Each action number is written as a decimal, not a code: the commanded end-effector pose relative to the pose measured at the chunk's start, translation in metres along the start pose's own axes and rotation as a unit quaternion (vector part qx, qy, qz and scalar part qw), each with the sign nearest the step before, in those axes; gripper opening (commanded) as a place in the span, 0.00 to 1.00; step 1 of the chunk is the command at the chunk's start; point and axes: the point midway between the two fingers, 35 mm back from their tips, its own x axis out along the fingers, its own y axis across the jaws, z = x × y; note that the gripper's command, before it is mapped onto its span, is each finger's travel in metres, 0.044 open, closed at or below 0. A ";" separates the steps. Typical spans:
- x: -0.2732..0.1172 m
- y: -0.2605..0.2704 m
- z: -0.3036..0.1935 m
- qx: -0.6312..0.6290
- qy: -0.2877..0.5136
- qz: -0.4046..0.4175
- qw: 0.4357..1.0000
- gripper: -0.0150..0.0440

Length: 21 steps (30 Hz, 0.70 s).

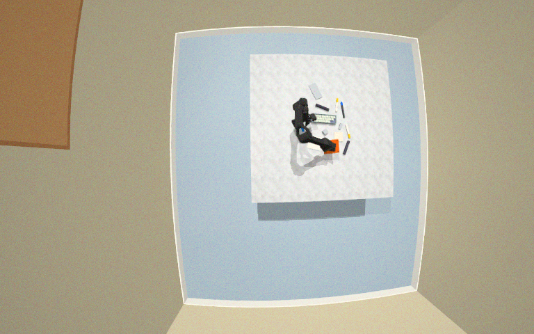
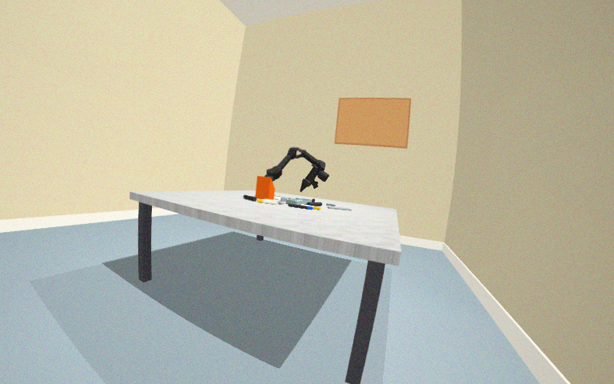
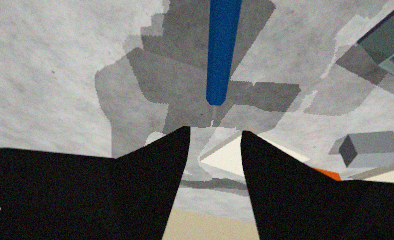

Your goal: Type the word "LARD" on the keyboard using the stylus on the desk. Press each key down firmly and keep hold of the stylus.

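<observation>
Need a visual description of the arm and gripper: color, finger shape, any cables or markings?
The arm is black throughout, slim links between chunkier joint housings. The gripper has two matte black fingers, broad at the base and tapering to narrow tips. No cables or markings can be made out at this resolution.

Bright — grainy, hard overlapping shadows, curved edges

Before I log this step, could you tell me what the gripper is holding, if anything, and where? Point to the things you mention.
Nothing is held; the fingers stand apart, short of the blue stick (image 3: 221, 55).
</observation>
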 end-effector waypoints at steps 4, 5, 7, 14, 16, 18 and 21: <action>0.003 0.001 0.003 0.001 0.007 -0.003 1.000 0.51; 0.004 0.002 0.004 0.001 0.007 -0.003 1.000 0.51; 0.005 0.002 0.005 0.001 0.007 -0.003 1.000 0.51; 0.010 0.002 0.008 0.001 0.007 -0.003 1.000 0.51; 0.011 0.001 0.008 0.001 0.007 -0.003 1.000 0.51; 0.012 0.001 0.009 0.001 0.007 -0.003 1.000 0.51; 0.015 0.001 0.010 0.001 0.007 -0.003 1.000 0.51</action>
